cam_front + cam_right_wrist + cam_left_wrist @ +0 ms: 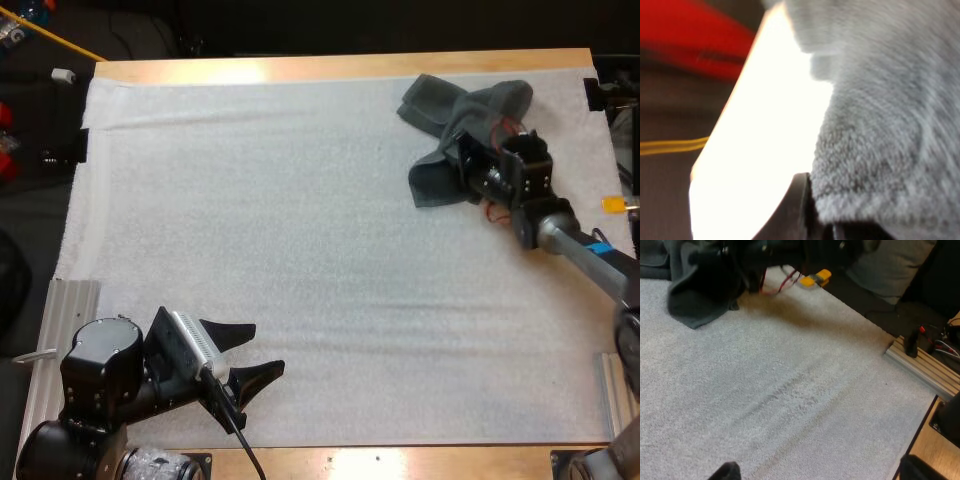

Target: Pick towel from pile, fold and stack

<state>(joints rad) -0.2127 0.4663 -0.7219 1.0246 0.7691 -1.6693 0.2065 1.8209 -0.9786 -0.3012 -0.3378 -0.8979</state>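
Note:
A crumpled dark grey-green towel [450, 115] lies at the far right of the white mat [300, 220]. My right gripper [464, 160] is buried in the towel's near folds. In the right wrist view the towel's pile [880, 150] presses against one black finger [799, 210], so the gripper is shut on the towel. My left gripper [268, 348] is held high over the mat's near left part, open with nothing between its fingers. The left wrist view looks across the bare mat between the two fingertips [726, 472] to the towel [695, 300], where the other arm's gripper [755, 260] is.
Aluminium rails edge the mat at the near left [70, 300] and the near right [610, 375], and the right rail [925, 365] is also in the left wrist view. Wide bare mat lies between the two arms.

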